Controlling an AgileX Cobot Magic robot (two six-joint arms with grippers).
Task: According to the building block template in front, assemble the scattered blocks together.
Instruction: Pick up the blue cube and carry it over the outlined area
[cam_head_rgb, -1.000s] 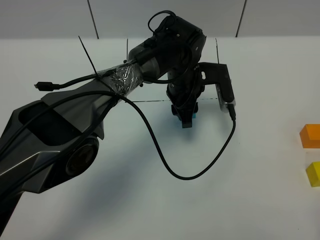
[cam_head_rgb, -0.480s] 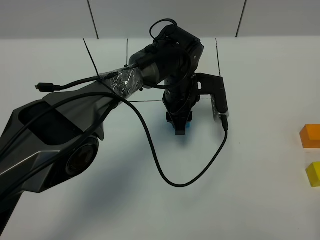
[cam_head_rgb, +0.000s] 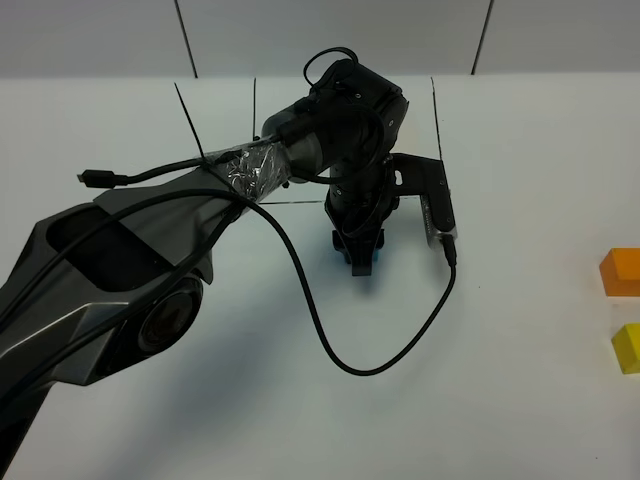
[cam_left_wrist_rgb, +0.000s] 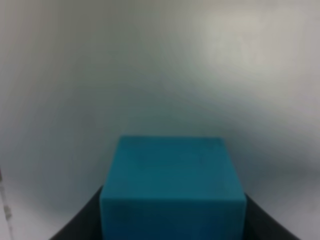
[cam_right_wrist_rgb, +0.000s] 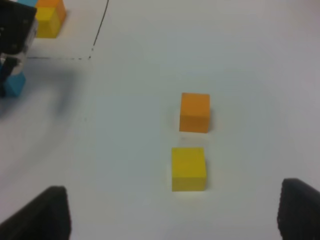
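My left gripper (cam_head_rgb: 360, 258) reaches across to the middle of the table and is shut on the light blue block (cam_head_rgb: 366, 264), low over the surface. The left wrist view shows that block (cam_left_wrist_rgb: 172, 185) up close between the dark fingers (cam_left_wrist_rgb: 80, 225). The orange block (cam_head_rgb: 622, 270) and the yellow block (cam_head_rgb: 628, 347) lie apart at the table's right edge. In the right wrist view they sit one behind the other, orange (cam_right_wrist_rgb: 194, 112) and yellow (cam_right_wrist_rgb: 188, 168), ahead of my open right gripper (cam_right_wrist_rgb: 175, 215). The template (cam_right_wrist_rgb: 49, 17) shows at that view's corner; in the exterior view the arm hides it.
Thin black frame lines (cam_head_rgb: 433, 110) mark a rectangle at the back of the white table (cam_head_rgb: 520, 200). The left arm's loose black cable (cam_head_rgb: 330, 340) loops over the table in front of the gripper. A grey panelled wall runs behind.
The left gripper has carried the blue block a little to the left and toward the front of the table. The orange and yellow blocks have stayed put.
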